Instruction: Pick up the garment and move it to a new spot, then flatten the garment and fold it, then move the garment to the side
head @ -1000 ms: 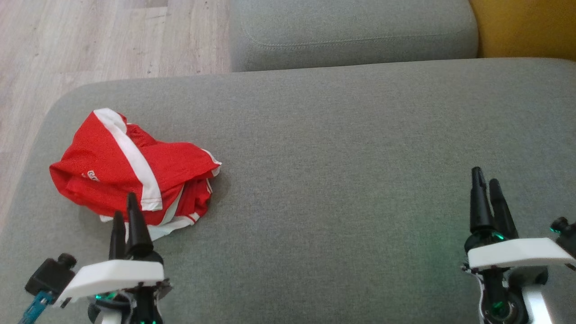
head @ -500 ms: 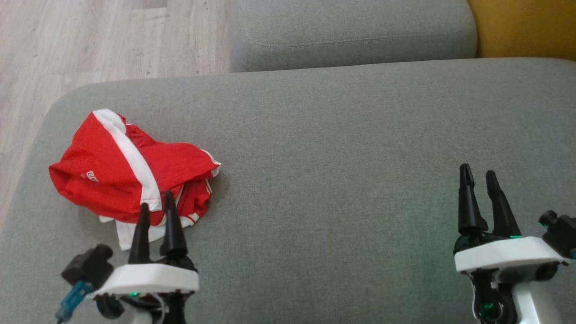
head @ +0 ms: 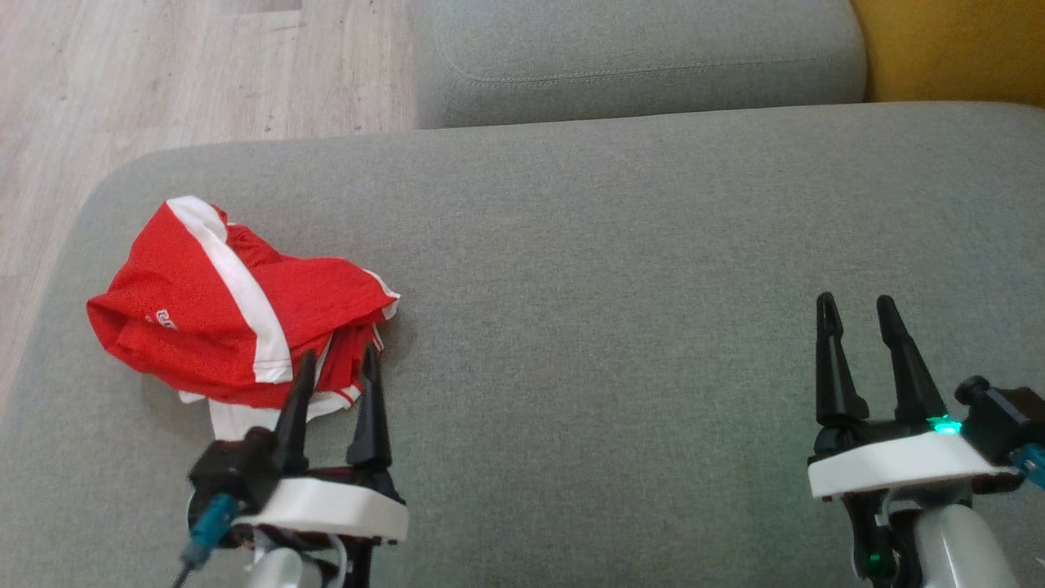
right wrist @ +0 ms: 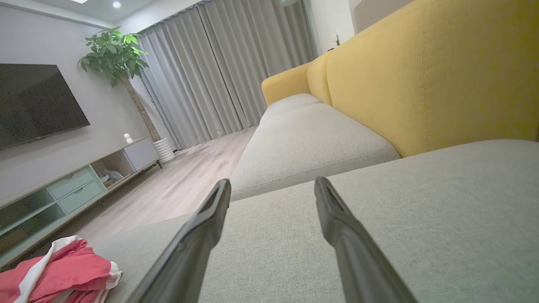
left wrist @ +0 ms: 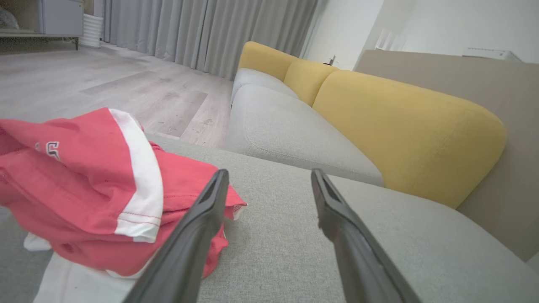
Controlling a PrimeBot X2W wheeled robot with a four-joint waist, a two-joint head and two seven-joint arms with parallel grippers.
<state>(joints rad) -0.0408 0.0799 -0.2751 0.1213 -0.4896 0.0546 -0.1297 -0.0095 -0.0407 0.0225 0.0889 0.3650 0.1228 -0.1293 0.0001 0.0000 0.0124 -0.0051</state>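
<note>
The garment [head: 220, 306] is a crumpled red piece with white stripes, lying in a heap on the left part of the grey sofa seat [head: 620, 269]. My left gripper [head: 340, 356] stands open just at the heap's near right edge, fingers apart and nothing between them. In the left wrist view the garment [left wrist: 84, 185] lies left of the left finger, whose tip overlaps its hem; whether they touch is unclear. My right gripper [head: 856, 302] is open far to the right over bare cushion. The right wrist view shows the garment [right wrist: 59, 269] at the lower left.
A second grey seat cushion [head: 637, 57] lies beyond, with yellow backrests [left wrist: 400, 122] to the right. Wooden floor [head: 188, 73] runs past the sofa's left edge. A TV [right wrist: 38, 101], a low cabinet [right wrist: 84, 176] and a plant [right wrist: 118, 59] stand across the room.
My left gripper has shifted right along the garment's near edge and turned, its fingers now showing spread. The right gripper moved slightly left and also turned. The garment has not moved.
</note>
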